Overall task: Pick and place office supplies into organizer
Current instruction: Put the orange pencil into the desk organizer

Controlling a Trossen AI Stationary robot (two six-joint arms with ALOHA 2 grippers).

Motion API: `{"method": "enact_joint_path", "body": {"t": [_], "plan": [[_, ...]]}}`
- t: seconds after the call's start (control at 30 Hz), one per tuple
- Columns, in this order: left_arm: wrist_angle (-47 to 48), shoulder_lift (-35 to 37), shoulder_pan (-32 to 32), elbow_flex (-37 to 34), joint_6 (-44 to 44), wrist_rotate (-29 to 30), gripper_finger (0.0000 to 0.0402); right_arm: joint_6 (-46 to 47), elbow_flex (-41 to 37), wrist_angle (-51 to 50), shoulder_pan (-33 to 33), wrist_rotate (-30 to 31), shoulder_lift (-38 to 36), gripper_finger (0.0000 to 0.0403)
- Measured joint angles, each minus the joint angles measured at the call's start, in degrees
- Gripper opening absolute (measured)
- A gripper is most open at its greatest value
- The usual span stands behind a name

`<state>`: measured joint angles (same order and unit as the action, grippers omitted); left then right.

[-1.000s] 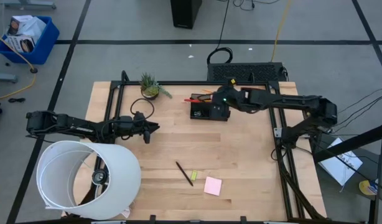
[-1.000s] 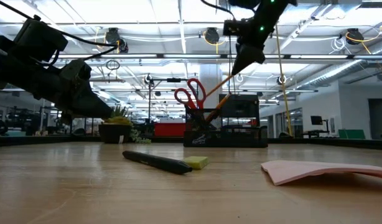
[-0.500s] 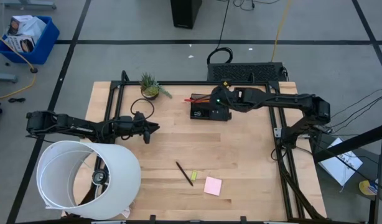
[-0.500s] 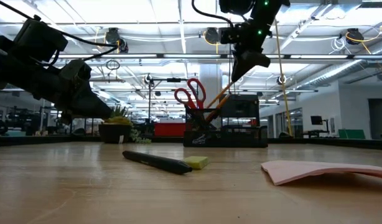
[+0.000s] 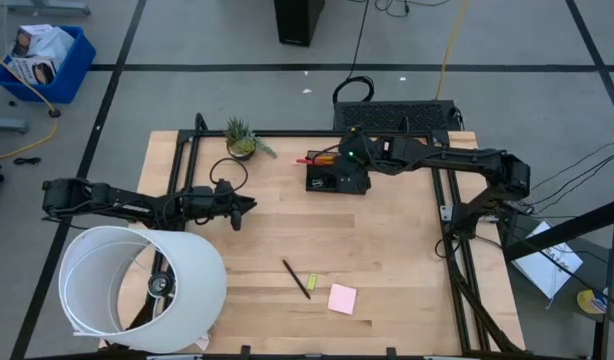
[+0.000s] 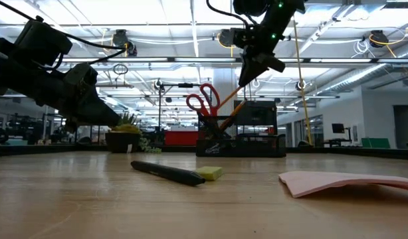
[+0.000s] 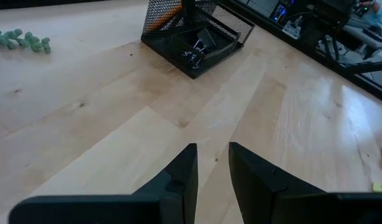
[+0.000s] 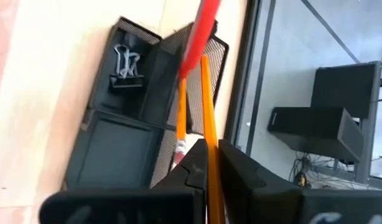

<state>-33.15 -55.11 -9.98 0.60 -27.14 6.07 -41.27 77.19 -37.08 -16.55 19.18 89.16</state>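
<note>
Lowering orange pencil (image 8: 208, 93), pinched in right gripper (image 8: 211, 163), into organizer (image 8: 125, 140) tall compartment below; release w/ tip seated.

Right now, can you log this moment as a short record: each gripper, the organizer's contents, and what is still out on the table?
right gripper: above the organizer, shut on orange pencil, whose lower end is in the taller compartment
left gripper: waiting over the table's left side, holding nothing, fingers slightly apart
organizer: black mesh, at the table's far edge; red-handled scissors and a second pencil stand in it; binder clips in a low tray
still on table: black pen, yellow-green piece, pink sticky-note pad
</note>
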Motion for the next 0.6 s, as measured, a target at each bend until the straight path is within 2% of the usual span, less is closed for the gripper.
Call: {"method": "enact_joint_path", "body": {"t": [0.23, 0.33, 0.6], "plan": [[-0.1, 0.0, 0.0, 0.0, 1.0, 0.0, 0.0093, -3.5, 0.0, 0.4, 0.1, 0.3, 5.0, 0.0039], [-0.1, 0.0, 0.0, 0.0, 1.2, 0.0, 0.0093, -3.8, 0.0, 0.4, 0.2, 2.6, 7.6, 0.0054], [-0.1, 0.0, 0.0, 0.0, 2.0, 0.0, 0.0093, -5.3, 2.3, 2.8, 2.4, 6.2, 7.4, 0.0099]]}}
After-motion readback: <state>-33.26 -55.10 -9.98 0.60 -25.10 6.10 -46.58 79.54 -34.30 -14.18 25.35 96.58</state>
